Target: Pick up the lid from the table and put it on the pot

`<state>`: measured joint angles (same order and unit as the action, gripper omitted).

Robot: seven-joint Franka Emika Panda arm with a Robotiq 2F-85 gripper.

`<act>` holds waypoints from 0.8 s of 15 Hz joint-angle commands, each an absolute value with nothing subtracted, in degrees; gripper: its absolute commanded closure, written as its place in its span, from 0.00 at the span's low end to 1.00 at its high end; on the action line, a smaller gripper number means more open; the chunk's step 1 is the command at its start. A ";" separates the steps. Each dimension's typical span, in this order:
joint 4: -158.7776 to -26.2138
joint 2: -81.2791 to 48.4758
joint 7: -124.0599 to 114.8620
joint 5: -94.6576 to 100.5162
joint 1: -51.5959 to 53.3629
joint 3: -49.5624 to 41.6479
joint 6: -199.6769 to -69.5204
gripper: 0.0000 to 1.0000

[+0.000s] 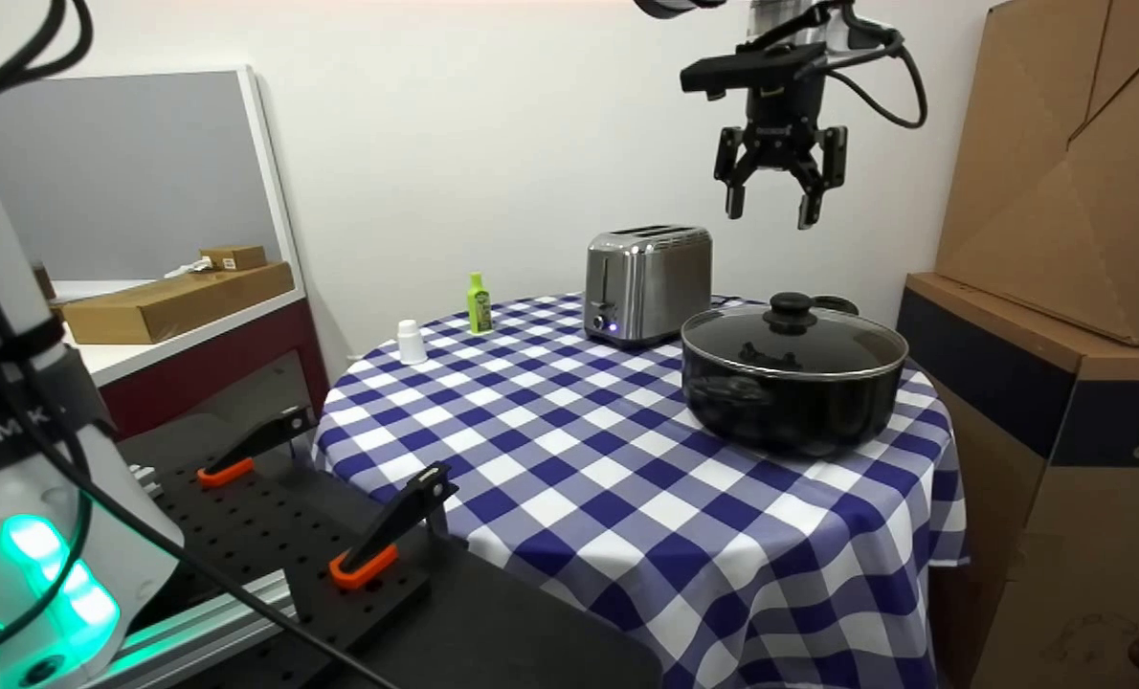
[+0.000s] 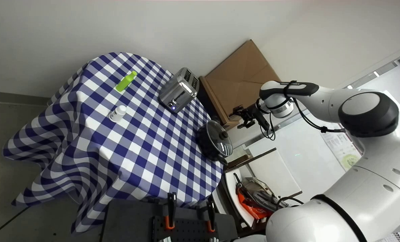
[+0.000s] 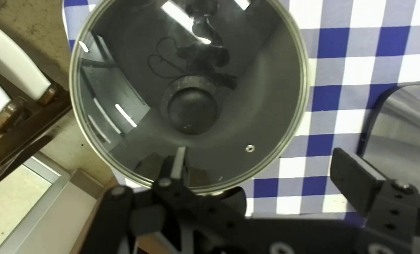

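There is one worktop [image 1: 569, 450], one pot [image 1: 790, 411] with two handles [image 2: 223, 160], one glass lid [image 1: 852, 344] with one knob [image 1: 792, 309], one toaster [image 1: 665, 287] with two slots [image 1: 660, 231], one green bottle [image 1: 480, 306] and one white container [image 1: 411, 343]. One robot arm [image 2: 364, 171] bears one pincer [image 1: 770, 212] with two fingers [image 1: 808, 212]. Two clamps [image 1: 392, 526] show in both exterior views, and two large cardboard boxes [image 1: 1072, 182] in an exterior view.

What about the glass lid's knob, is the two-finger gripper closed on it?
No: in an exterior view, the two-finger gripper hangs open, with clear space between its fingertips and the round black knob of the glass lid.
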<state>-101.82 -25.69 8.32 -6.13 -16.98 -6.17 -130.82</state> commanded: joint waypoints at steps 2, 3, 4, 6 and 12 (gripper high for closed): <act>-118.79 -11.11 10.12 -6.57 -12.83 -4.61 -136.39 0.00; -121.85 -8.47 9.61 -6.97 -11.78 -4.19 -137.45 0.00; -124.94 -5.76 8.99 -7.70 -10.81 -3.71 -138.04 0.00; -131.24 -0.48 7.56 -8.70 -8.71 -2.97 -140.12 0.00; -138.90 5.75 5.24 -12.05 -4.28 -2.35 -140.81 0.00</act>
